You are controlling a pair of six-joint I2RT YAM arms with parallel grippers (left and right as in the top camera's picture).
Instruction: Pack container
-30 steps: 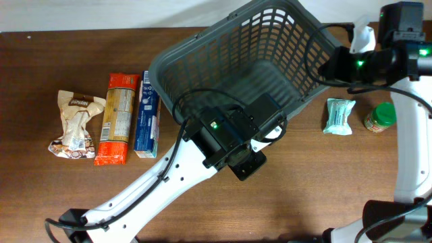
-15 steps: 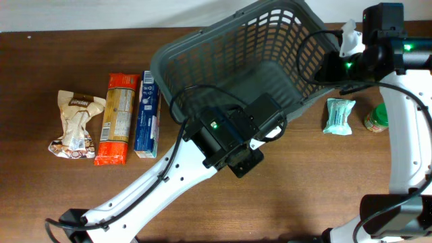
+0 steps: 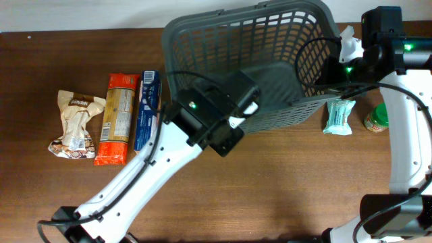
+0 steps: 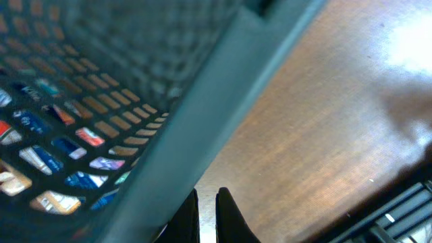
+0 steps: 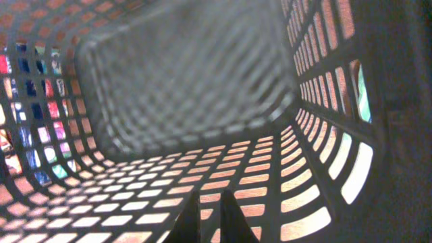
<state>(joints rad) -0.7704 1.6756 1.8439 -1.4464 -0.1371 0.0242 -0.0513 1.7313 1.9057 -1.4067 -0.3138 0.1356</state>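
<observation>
The container [image 3: 223, 40], a large dark grey slotted basket, is at an angle at the back middle of the table. My left gripper [image 3: 248, 111] is at its near rim. In the left wrist view the fingers [image 4: 208, 202] are nearly together against the thick rim [image 4: 202, 115]. My right gripper [image 3: 335, 66] is at the basket's right rim. In the right wrist view its fingers [image 5: 209, 216] are nearly together and look into the empty lattice interior [image 5: 182, 74].
On the left lie a brown-and-white bag [image 3: 75, 125], an orange pasta packet [image 3: 116, 118] and a blue box [image 3: 146, 111]. Right of the basket lie a mint-green packet [image 3: 338, 116] and a green-lidded jar [image 3: 379, 118].
The basket has turned straighter. My left gripper moved back and left with its near rim. The right arm moved left, then held.
</observation>
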